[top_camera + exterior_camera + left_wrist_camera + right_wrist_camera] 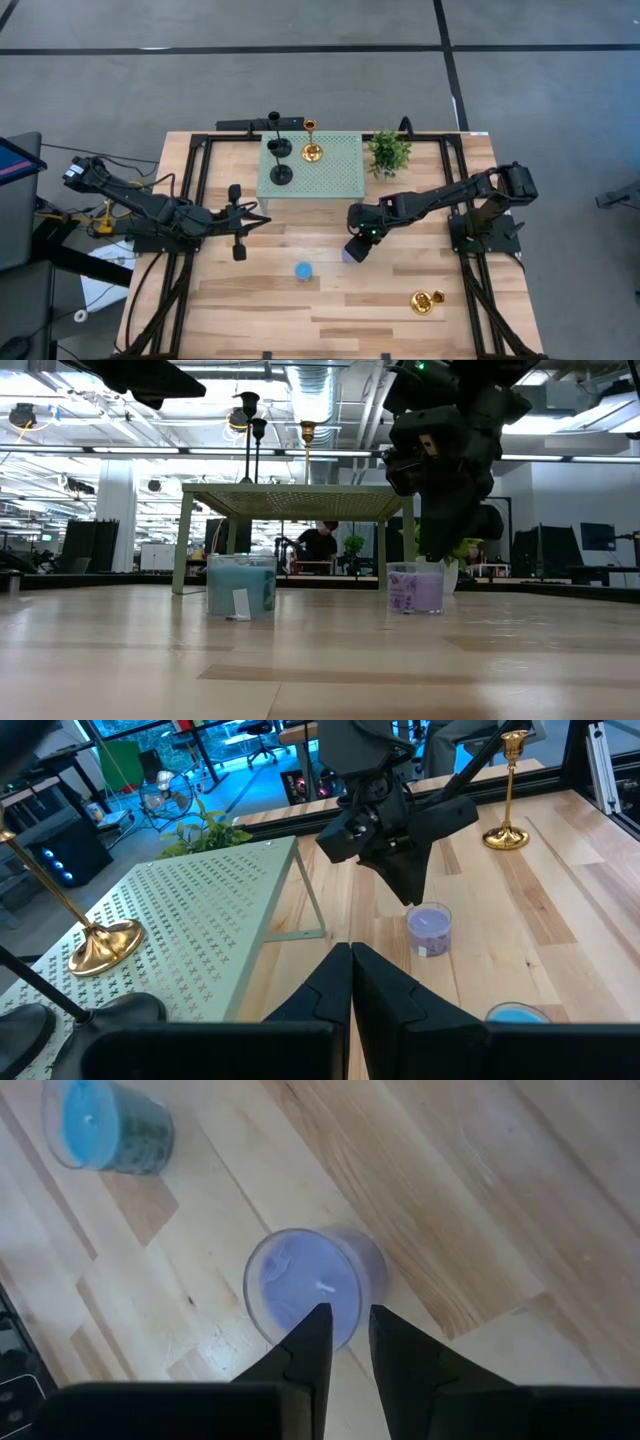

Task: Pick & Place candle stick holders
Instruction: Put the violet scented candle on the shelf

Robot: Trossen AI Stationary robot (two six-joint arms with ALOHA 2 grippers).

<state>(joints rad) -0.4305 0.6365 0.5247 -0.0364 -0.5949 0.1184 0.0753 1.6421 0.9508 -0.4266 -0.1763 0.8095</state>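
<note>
High view: right gripper (357, 247) over purple candle (348, 254), fingers slightly apart, empty; left gripper (262, 219) shut, empty, near green stand (340, 170) holding two black holders (281, 174) and a gold holder (312, 152). Left wrist view: second gold holder (506, 833) beyond the candle.

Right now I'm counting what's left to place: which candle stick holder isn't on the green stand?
The gold holder standing alone on the bare wood; the other gold one and both black ones are on the stand.

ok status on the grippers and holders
Left gripper shut, empty, beside the shelf. Right gripper slightly open above purple candle. Three holders on shelf, one gold holder on table.
</note>
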